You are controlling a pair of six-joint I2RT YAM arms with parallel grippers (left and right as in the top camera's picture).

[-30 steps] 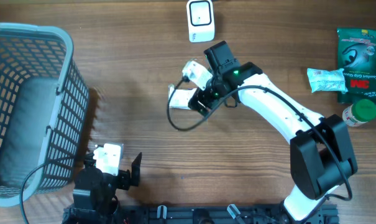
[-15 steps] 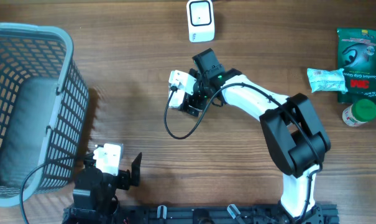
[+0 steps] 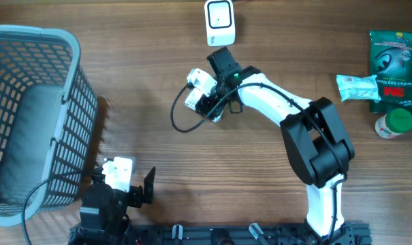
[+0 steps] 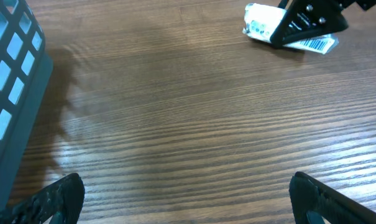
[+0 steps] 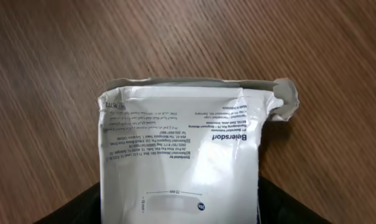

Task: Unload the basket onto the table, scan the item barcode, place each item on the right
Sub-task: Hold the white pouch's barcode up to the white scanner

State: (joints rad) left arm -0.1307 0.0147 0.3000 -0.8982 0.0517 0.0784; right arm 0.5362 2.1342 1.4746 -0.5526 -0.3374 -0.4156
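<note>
Your right gripper [image 3: 207,106] sits over the white printed foil packet [image 5: 181,137] lying flat on the wooden table [image 3: 137,82], with the packet's long axis running straight out between the 2 fingers, but you cannot tell if they clamp it yet.

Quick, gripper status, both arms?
Left gripper: open, holding nothing.
Right gripper: fingers either side of the white packet; cannot tell if gripped.

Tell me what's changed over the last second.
The right gripper slid left over the white packet, its elbow swinging in, and its jaws began narrowing around it; a firm hold isn't clear yet. The left gripper, basket and scanner are unchanged; the packet has turned askew.
</note>
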